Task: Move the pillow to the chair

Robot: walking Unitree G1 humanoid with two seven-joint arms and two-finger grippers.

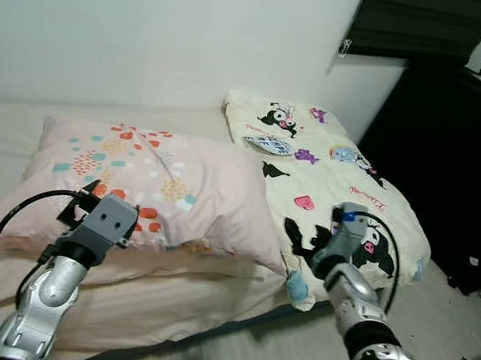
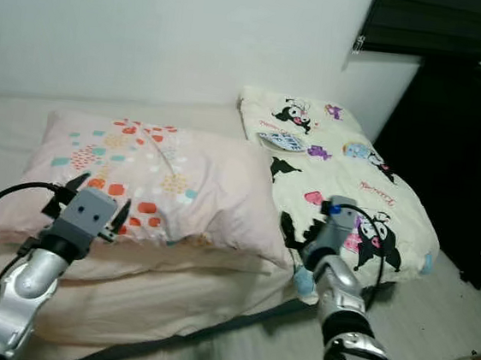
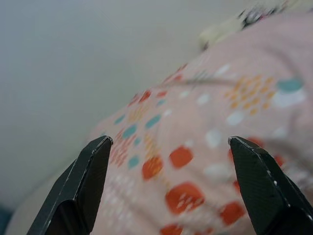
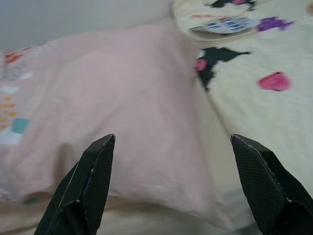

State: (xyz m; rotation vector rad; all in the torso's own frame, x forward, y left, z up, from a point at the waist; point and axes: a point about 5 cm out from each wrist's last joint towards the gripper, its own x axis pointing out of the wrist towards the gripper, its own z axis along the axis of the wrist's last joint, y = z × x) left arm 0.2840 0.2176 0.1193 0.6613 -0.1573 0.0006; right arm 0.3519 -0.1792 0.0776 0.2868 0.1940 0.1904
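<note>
The head views show their fingers apart, and wrist views show left gripper (image 3: 168, 147) and right gripper (image 4: 173, 142) spread wide, facing the pink pillow (image 1: 180, 182).

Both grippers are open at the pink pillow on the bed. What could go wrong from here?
1. The pink pillow is wide and soft; the open left gripper and right gripper sit near opposite ends, so a shallow pinch might catch only fabric and let it sag or slip.
2. The cartoon-print blanket lies right beside the pillow's right edge, so the right gripper could snag it.
</note>
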